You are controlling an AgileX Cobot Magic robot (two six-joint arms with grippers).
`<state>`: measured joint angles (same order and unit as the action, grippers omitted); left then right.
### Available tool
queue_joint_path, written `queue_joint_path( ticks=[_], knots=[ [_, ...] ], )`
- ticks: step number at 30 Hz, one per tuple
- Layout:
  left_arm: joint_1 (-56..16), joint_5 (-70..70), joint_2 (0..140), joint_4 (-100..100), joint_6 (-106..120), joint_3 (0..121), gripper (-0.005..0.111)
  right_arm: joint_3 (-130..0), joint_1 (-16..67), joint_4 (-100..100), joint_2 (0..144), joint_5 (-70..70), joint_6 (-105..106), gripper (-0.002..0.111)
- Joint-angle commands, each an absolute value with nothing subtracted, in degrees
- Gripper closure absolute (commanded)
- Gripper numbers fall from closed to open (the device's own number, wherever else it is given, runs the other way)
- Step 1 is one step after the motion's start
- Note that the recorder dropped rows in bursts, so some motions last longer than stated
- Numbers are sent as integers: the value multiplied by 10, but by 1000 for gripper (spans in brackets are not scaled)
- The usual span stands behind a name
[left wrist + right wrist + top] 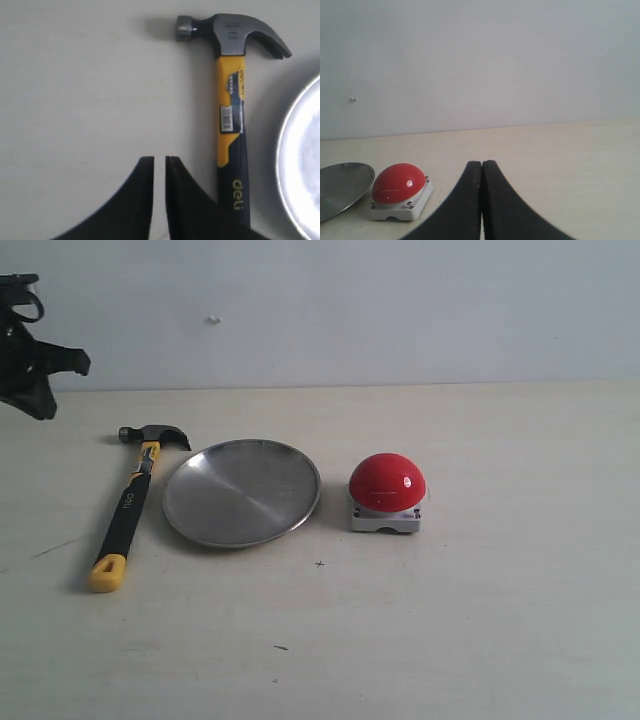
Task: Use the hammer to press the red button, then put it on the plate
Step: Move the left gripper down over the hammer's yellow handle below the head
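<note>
The left gripper (159,161) hangs above the table (500,620) with its two dark fingers drawn almost together. Only a thin slit shows between them, and they hold nothing. It looks straight down, which suits a descent onto a handle lying flat. In the left wrist view the hammer (231,100) lies just beside it, its black grip passing close to one finger. I judge it untouched, since the exterior view shows the left arm (30,350) raised at the left edge, above the tabletop. The jaws would need to part and shift sideways over the handle before any grasp. The right gripper (481,164) is closed on nothing, fingers pressed together, high above the table, facing the back wall with the red button (399,182) off to its lower left. The hammer lies flat on the left of the table, head toward the wall (400,310), just beside the plate (243,493). The plate sits between hammer and button, and none of the three touch.
</note>
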<state>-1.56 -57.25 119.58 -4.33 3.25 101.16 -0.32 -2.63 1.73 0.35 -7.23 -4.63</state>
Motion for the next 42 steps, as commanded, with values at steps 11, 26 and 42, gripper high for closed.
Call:
queue_joint_path(
  ticks=[11,26,42],
  knots=[
    [-62,-675,1372,-36,-23,1226,56,0,-29,16,0,-71,-46,108],
    [-76,-655,1410,-24,-36,1245,47,0,-29,16,0,-71,-46,108],
    [-97,-695,1457,19,-65,1329,47,0,-29,16,0,-71,-46,108]
  ],
)
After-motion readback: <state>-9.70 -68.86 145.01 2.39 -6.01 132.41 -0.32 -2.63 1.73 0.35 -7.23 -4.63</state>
